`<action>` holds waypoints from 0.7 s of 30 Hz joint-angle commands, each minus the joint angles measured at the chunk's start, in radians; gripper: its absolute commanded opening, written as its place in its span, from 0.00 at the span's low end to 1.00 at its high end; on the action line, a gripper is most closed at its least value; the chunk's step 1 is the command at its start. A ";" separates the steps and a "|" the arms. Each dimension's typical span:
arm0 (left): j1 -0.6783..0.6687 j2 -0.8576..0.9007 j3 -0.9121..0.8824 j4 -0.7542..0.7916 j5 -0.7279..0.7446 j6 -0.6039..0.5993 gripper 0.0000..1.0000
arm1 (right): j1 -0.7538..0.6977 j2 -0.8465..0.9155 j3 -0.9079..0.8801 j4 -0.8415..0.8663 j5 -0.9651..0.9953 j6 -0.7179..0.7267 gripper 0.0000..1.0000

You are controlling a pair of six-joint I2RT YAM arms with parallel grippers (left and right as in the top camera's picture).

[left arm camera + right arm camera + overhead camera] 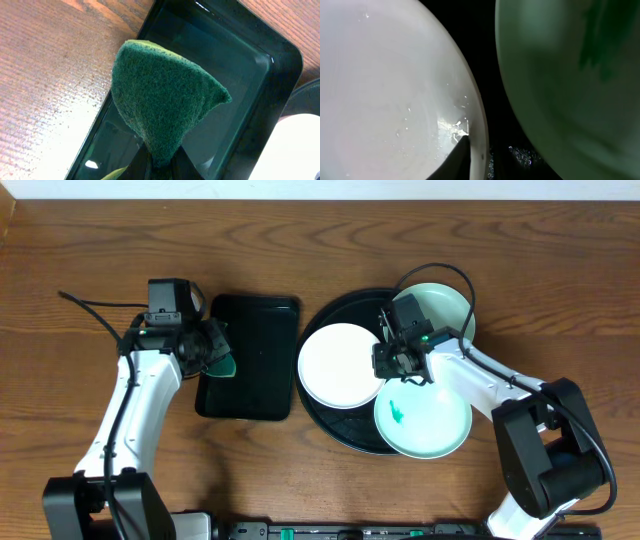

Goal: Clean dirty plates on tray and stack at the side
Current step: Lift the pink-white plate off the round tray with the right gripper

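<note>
A green scouring sponge (165, 100) hangs over the rectangular black tray (248, 358) on the wooden table (80, 240).

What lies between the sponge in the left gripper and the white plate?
The rectangular black tray, seen in the overhead view: the sponge hangs over its left edge, the white plate sits past its right edge.

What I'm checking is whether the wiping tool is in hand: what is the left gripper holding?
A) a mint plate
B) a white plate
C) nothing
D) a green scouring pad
D: the left gripper is shut on the green scouring pad, which hangs over the rectangular black tray.
</note>
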 commanded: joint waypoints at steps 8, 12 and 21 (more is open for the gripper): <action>0.000 0.007 -0.016 0.017 -0.013 0.049 0.08 | 0.006 0.010 -0.014 0.003 0.011 0.005 0.01; 0.001 0.007 -0.016 0.017 -0.013 0.052 0.08 | 0.005 0.003 -0.013 0.002 -0.046 0.019 0.01; 0.000 0.007 -0.016 0.018 -0.013 0.052 0.07 | 0.000 -0.080 -0.012 -0.050 -0.059 0.019 0.01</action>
